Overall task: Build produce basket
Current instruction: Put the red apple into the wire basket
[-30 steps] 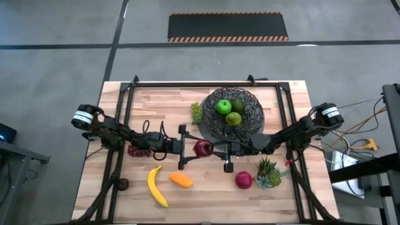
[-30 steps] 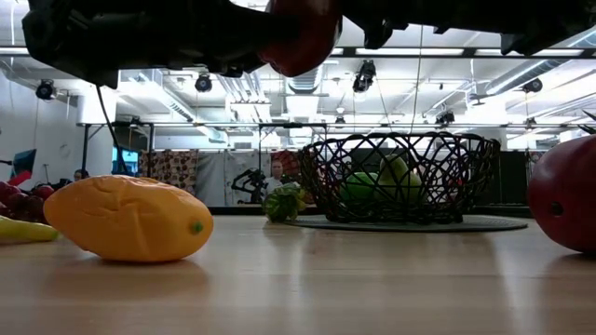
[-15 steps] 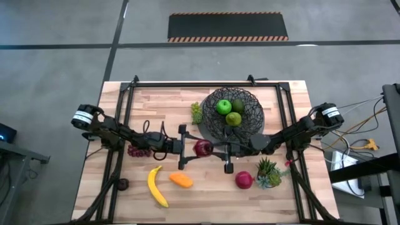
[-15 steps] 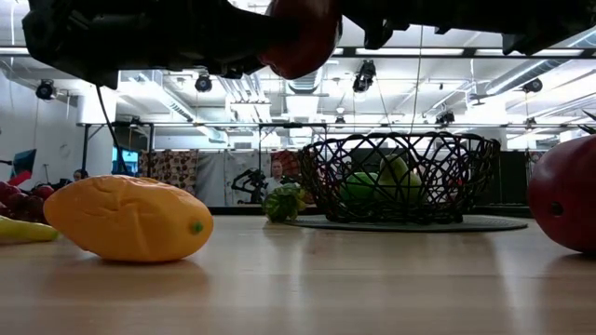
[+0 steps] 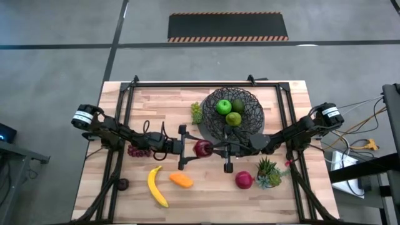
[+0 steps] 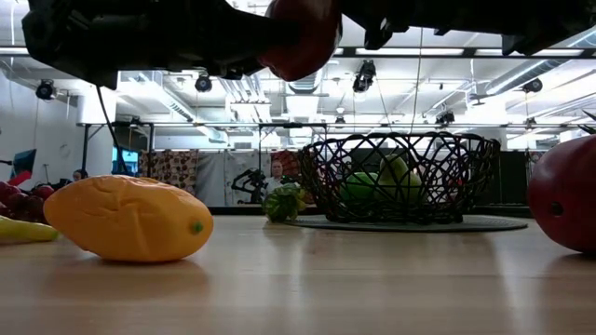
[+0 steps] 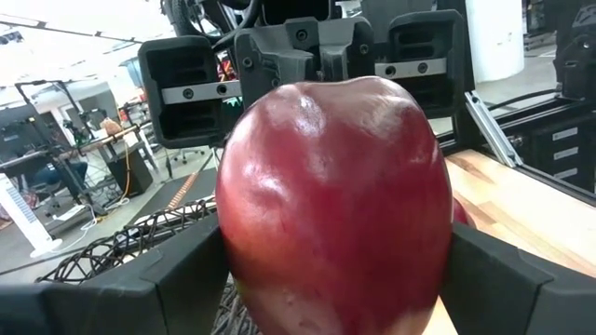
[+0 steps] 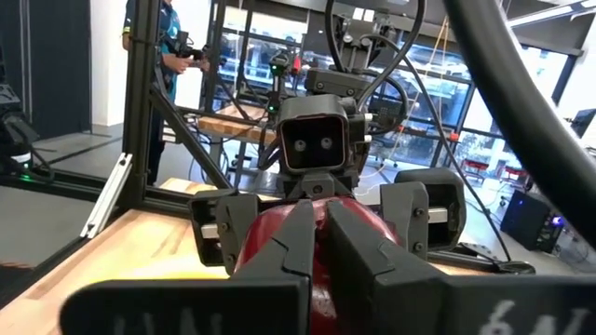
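Held mid-frame in the high view, just below the basket (image 5: 232,112): red apple (image 5: 202,148), clamped in the left gripper (image 5: 199,149). Met head-on by the right gripper (image 5: 217,149), jaws now pressed together where a second ago stood apart (empty, apparently). Probably a fumbled handover; apple not yet in the basket.

In the low view the red apple (image 6: 300,35) held overhead is cut off by the top edge. A pomegranate runs off the right edge. In the right wrist view that gripper's closed fingers (image 8: 300,240) hide most of the held apple.
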{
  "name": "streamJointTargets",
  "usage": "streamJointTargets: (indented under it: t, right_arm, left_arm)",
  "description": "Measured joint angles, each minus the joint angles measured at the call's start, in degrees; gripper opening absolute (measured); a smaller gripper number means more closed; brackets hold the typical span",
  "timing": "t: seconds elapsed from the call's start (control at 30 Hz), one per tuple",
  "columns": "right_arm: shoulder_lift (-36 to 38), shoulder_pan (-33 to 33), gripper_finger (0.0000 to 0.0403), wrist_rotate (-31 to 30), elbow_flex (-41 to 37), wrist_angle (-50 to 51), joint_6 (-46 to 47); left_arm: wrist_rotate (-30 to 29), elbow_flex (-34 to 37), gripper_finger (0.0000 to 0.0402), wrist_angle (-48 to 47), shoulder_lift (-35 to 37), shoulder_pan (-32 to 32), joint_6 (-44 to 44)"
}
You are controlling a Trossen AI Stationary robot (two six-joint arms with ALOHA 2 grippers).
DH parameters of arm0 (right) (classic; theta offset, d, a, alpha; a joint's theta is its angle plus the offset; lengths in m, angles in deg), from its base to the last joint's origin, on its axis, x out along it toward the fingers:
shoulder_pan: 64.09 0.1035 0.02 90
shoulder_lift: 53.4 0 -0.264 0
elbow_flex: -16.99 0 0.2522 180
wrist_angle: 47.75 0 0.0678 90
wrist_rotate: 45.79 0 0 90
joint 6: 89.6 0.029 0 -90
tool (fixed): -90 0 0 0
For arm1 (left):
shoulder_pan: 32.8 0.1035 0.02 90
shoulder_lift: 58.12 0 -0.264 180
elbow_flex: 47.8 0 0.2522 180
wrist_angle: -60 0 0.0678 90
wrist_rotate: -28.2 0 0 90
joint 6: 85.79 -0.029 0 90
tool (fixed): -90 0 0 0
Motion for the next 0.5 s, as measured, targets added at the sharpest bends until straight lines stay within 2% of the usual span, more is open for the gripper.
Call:
streamJointTargets:
  t: [0.5]
  right_arm:
    - [-0.02, 0.0, 0.0009, 0.12, -0.02, 0.15, -0.14]
  left_arm:
    - [0.22, 0.0, 0.0303, -0.39, 0.0, 0.02, -0.11]
